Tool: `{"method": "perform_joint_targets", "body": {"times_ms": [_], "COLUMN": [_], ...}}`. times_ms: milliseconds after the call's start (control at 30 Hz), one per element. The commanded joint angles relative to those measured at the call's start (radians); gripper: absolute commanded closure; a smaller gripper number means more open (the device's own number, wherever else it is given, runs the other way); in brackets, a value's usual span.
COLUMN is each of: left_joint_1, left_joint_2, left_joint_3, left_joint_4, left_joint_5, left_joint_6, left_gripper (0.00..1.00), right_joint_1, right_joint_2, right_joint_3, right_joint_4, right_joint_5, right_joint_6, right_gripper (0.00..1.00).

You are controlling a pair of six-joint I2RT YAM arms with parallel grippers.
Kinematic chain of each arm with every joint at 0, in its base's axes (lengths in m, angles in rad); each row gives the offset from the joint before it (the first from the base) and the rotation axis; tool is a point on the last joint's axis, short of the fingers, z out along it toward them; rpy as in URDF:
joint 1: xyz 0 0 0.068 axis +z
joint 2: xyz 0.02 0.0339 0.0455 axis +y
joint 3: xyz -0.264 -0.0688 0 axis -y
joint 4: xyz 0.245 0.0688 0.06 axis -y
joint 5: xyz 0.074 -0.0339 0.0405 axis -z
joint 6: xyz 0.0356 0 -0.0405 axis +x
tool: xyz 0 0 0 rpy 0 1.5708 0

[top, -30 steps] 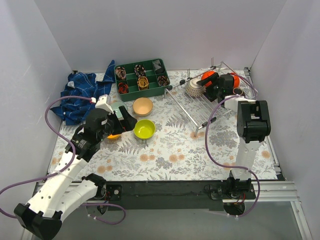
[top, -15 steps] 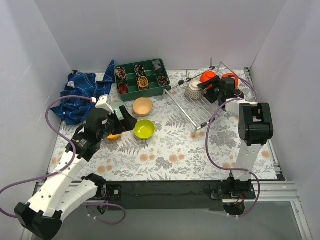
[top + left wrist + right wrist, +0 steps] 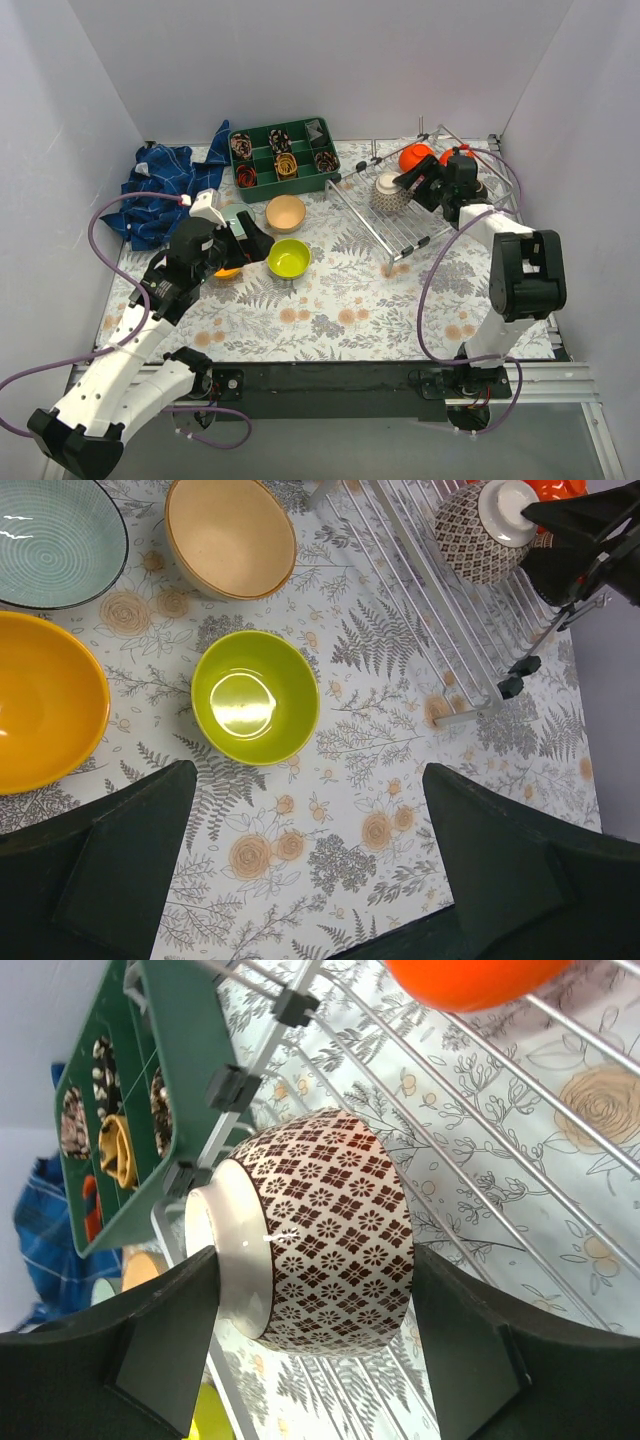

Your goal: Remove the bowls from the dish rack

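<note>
Bowls update: right gripper [image 3: 312, 1258] is spread wide, fingers either side of the dark patterned bowl [image 3: 330, 1225], which is tipped and lifted off the dish rack [image 3: 405, 228] bars. They grip it. A red-orange bowl [image 3: 470, 980] sits just beyond. Left gripper [image 3: 308, 772] hangs wide and empty over the lime green bowl [image 3: 255, 695], with the beige bowl [image 3: 228, 535], pale mint bowl [image 3: 55, 540] and yellow-orange bowl [image 3: 40, 715] nearby on the floral table [image 3: 350, 860].
</note>
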Motion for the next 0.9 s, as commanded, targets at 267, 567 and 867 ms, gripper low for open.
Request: {"method": "perform_joint_targets", "body": {"times_ms": [267, 567, 867], "left_joint_1": [-0.002, -0.001, -0.002], "left_joint_2": [0.038, 0.120, 0.234], "left_joint_3": [0.036, 0.077, 0.176], "left_joint_4": [0.033, 0.048, 0.036], "left_joint_5": [0.039, 0.073, 0.112], "left_joint_6": [-0.007, -0.024, -0.087], "left_gripper": [0.02, 0.02, 0.02], "right_joint_1": [0.243, 0.589, 0.824], "right_joint_2": [-0.304, -0.456, -0.507], "right_joint_3": [0.074, 0.027, 0.012], "right_joint_4": [-0.227, -0.249, -0.238], "right_joint_5": [0.270, 0.609, 0.672], "right_joint_6": [-0.686, -1.108, -1.329], "right_gripper": [0.99, 0.99, 0.99]}}
